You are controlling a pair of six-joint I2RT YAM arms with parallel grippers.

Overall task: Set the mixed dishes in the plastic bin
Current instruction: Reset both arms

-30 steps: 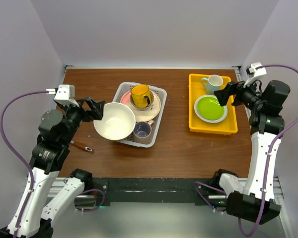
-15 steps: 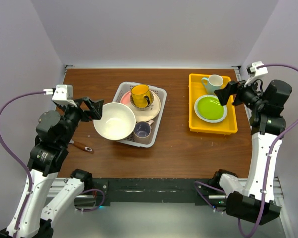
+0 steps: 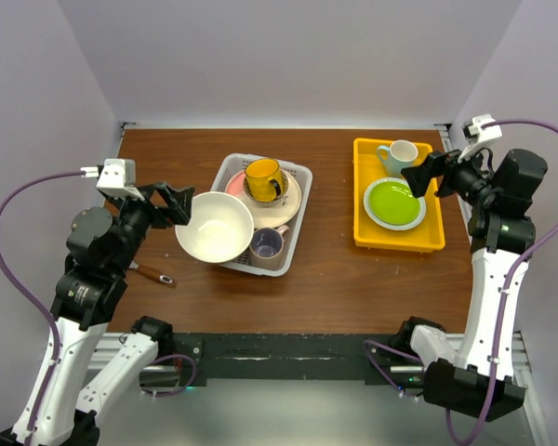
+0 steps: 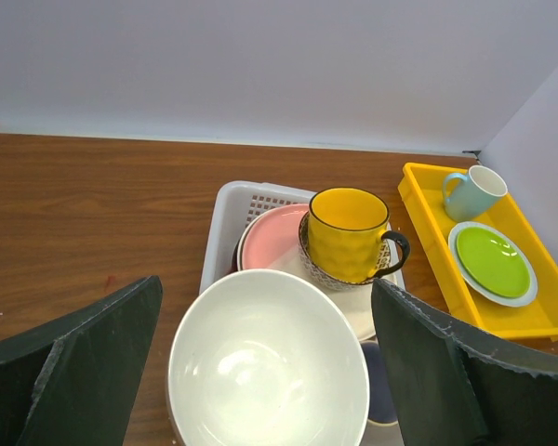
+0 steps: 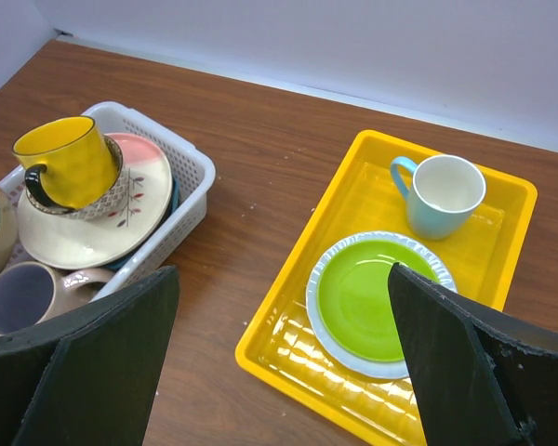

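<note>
The left tool point(image 3: 179, 206) is released, its 2 fingers point(image 4: 93, 358) spread wide and touching nothing. Just ahead of it and slightly below, the large cream bowl point(image 3: 214, 226) sits mouth up over the side of the plastic bin point(image 3: 300, 177) nearest this tool, overhanging the rim there. Beyond the bowl, farther from the tool, the yellow mug point(image 4: 346, 234) stands upright in the small patterned bowl point(image 5: 93, 200), which rests on the pink-and-cream plate point(image 5: 84, 237) inside the bin. More plates lie under that one, only their edges showing. To the tool's right of the big bowl, the beige mug point(image 3: 267, 244) stands in the bin's near corner.

The right tool point(image 3: 417, 179) is also released, jaws wide apart, gripping nothing, and hangs above the yellow tray point(image 3: 367, 237). Below and ahead of it the tray holds 1 blue mug point(image 5: 442, 195) and 2 plates, a green one on a larger pale one. The bin is well off to this tool's left across the bare worktop point(image 3: 335, 279).
</note>
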